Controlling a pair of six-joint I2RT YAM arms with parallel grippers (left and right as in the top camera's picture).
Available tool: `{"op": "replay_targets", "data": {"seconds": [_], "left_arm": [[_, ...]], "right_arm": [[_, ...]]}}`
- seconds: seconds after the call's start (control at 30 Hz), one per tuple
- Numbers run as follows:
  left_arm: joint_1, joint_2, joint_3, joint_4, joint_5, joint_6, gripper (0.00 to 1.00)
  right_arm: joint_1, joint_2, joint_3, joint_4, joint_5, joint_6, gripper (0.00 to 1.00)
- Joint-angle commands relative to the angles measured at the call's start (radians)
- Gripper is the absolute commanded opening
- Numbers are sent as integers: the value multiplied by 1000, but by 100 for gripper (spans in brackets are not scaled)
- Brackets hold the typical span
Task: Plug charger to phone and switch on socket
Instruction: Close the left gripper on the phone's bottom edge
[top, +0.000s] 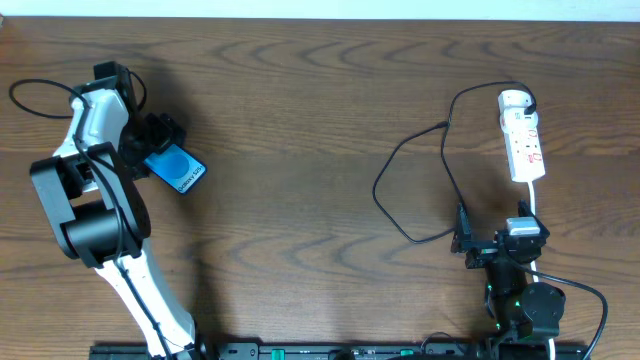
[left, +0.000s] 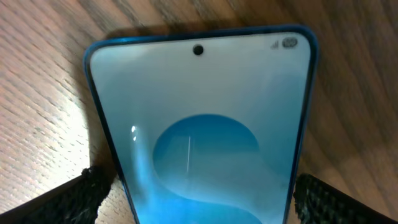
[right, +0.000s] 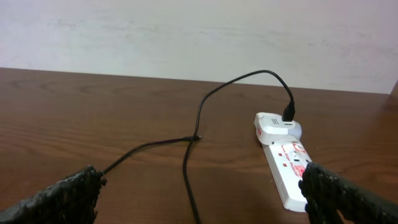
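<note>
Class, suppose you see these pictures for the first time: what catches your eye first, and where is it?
The bright blue phone stands out, lying at the left of the table between the left hand's open fingers. At the right, a white power strip lies on the dark wood, a thin black cable looping out from its far end.

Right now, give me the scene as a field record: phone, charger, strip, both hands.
phone: flat on table, far left, screen up, no cable reaching it
left hand: open, fingers either side of phone
power strip: far right, switch state unreadable
charger cable: looped beside strip, one end plugged in at its rounded end
right hand: open, empty, facing cable and strip
</note>
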Motion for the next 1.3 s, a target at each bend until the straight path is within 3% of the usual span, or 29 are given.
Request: {"op": "replay_targets", "data": {"seconds": [0.0, 0.6, 0.9, 1.27], "left_arm": [[-2, 48, -16, -18, 9, -35, 98], [-14, 48, -16, -56, 31, -39, 99], [-15, 48, -15, -24, 30, -39, 82], [-15, 35, -10, -27, 35, -38, 74]], "right_arm": [[-3, -8, -2, -4, 5, 10, 99], [-3, -8, -2, -4, 5, 10, 99], [-3, -8, -2, -4, 5, 10, 99], [-3, -8, -2, -4, 5, 10, 99]]}}
